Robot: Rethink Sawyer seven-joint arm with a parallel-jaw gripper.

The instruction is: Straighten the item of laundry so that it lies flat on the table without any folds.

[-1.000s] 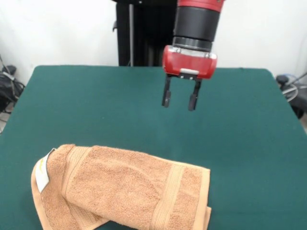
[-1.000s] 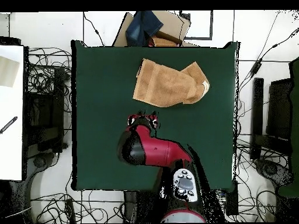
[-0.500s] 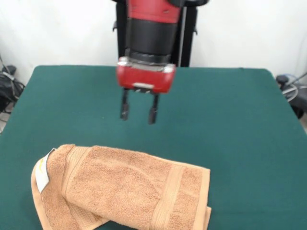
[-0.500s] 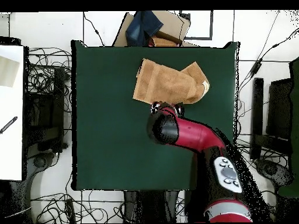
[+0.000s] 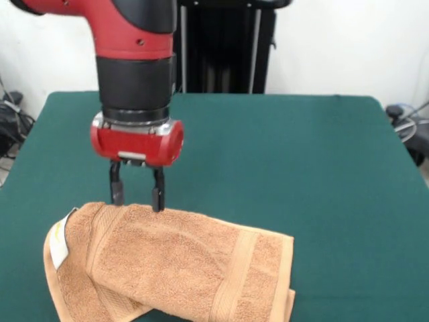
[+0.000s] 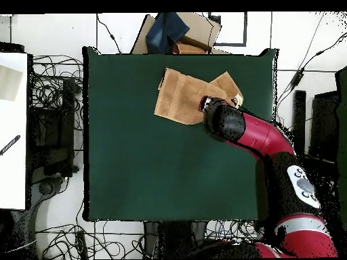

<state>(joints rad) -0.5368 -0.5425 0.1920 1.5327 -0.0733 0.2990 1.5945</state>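
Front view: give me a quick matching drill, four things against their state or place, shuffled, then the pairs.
Things:
1. towel
2. hand
3. tag
4. table

States or places:
A. open, at the towel's far edge
B. dark green, under everything
C. folded over on itself
D. white-yellow, at the towel's left end

Pairs: 1-C, 2-A, 3-D, 4-B

Red arm over folded towel

Looped, matt terry towel on smooth felt-like table; glossy plastic-looking gripper.
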